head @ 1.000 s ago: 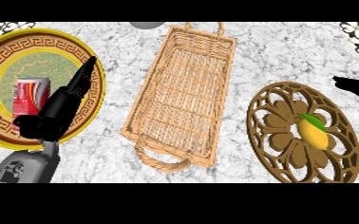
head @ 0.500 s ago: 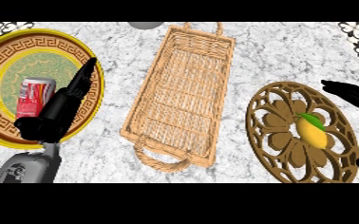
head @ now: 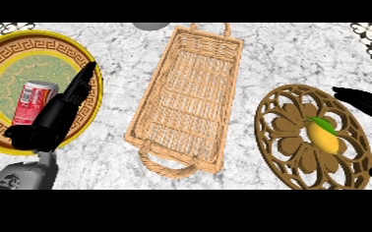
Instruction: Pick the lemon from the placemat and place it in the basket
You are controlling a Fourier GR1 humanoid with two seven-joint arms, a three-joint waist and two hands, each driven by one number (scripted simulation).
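A yellow lemon (head: pixel 325 136) with a green leaf lies on the round brown openwork placemat (head: pixel 289 128) at the right. A long wicker basket (head: pixel 190 92) with loop handles stands in the middle, nothing in it. Only the dark fingers of my right hand (head: pixel 355 97) show at the right edge, above and right of the lemon and apart from it. My left hand (head: pixel 59 109) rests open at the left, fingers straight and pointing up over a plate.
A gold-rimmed patterned plate (head: pixel 22 54) at the left holds a red can (head: pixel 32 101), just left of my left hand. A grey round object (head: pixel 151 25) shows at the top edge. White marble counter lies between basket and placemat.
My right hand's fingers have slid leftward and a little down from the right edge, closer to the placemat. The left hand has hardly moved.
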